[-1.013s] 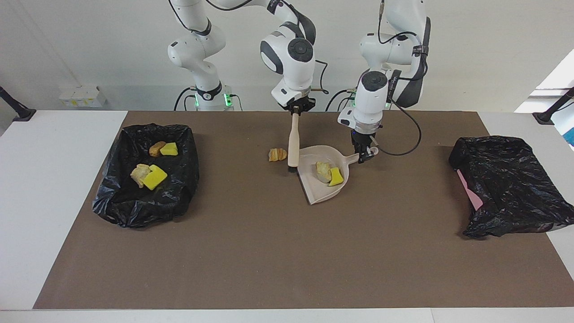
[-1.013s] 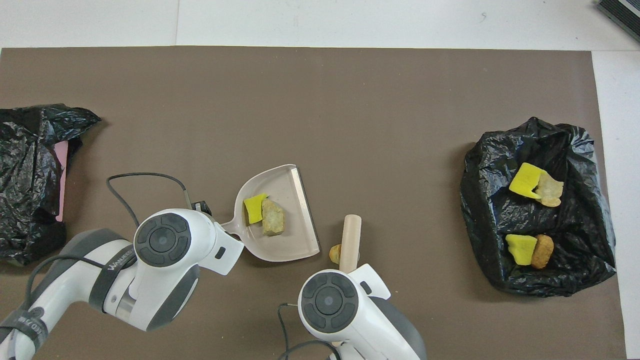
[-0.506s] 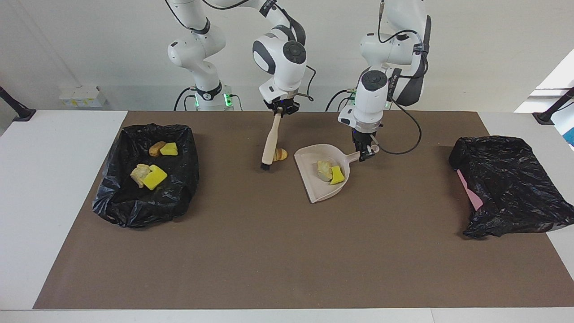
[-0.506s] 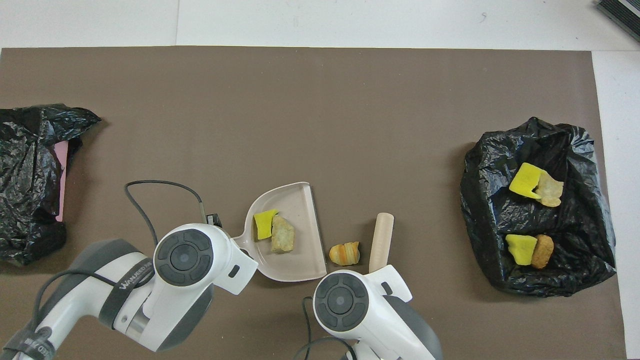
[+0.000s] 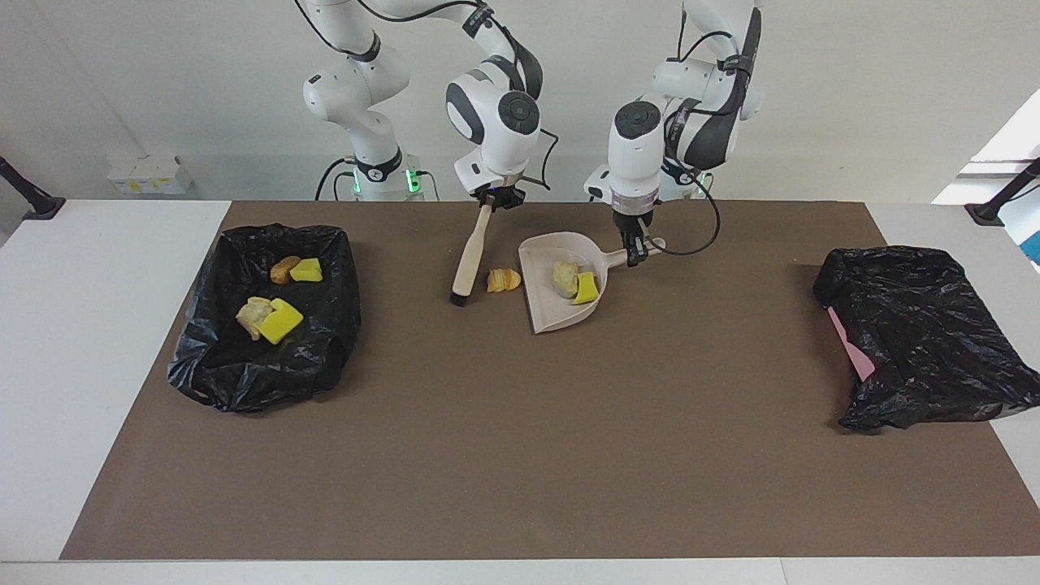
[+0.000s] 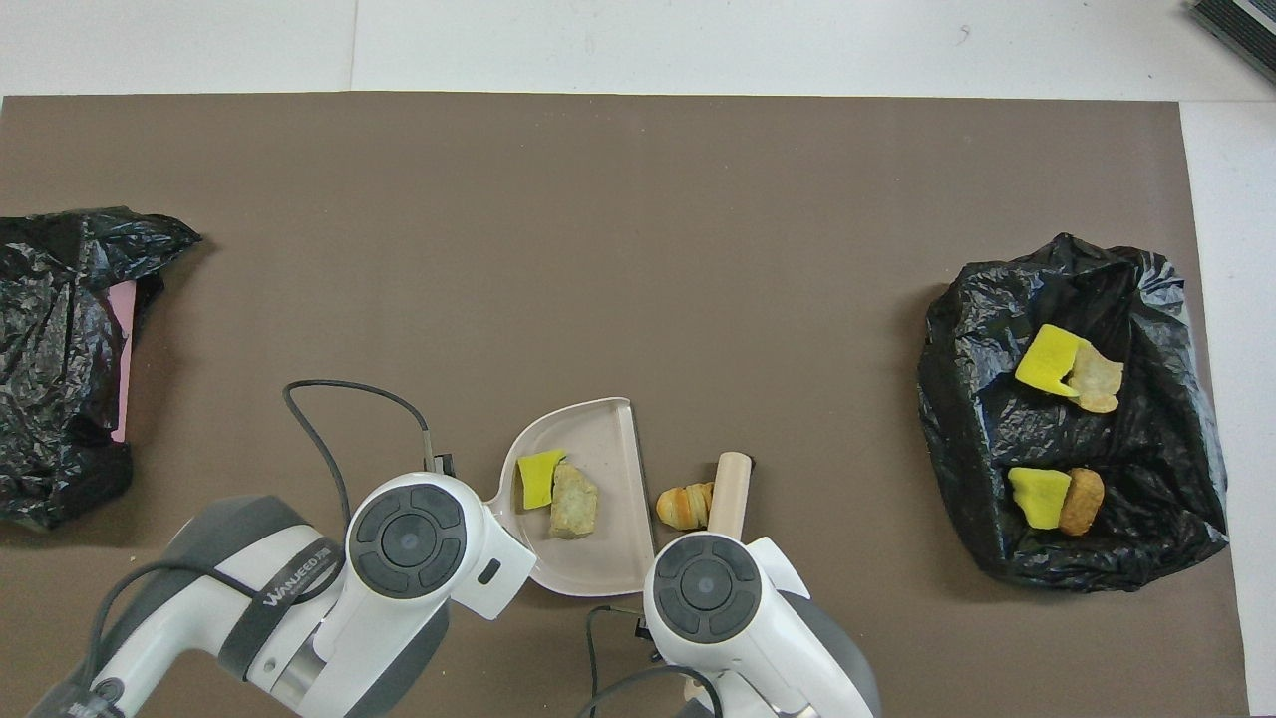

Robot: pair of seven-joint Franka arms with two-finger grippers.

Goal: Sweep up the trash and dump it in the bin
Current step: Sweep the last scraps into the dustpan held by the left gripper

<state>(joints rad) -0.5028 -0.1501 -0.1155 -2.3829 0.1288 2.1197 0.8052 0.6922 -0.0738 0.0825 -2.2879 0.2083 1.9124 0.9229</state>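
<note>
My right gripper is shut on the top of a beige brush, which slants down with its dark bristles on the mat. A golden bread-like lump of trash lies between the brush and the open mouth of the beige dustpan. My left gripper is shut on the dustpan's handle. In the pan lie a yellow sponge chunk and a tan lump. The overhead view hides both grippers under their wrists.
The bin, lined with a black bag, stands toward the right arm's end and holds several yellow and tan scraps. A second black bag with a pink thing in it lies toward the left arm's end.
The brush crossed over the golden lump to its bin side and now leans. The left arm drew the dustpan nearer the robots and up to the lump.
</note>
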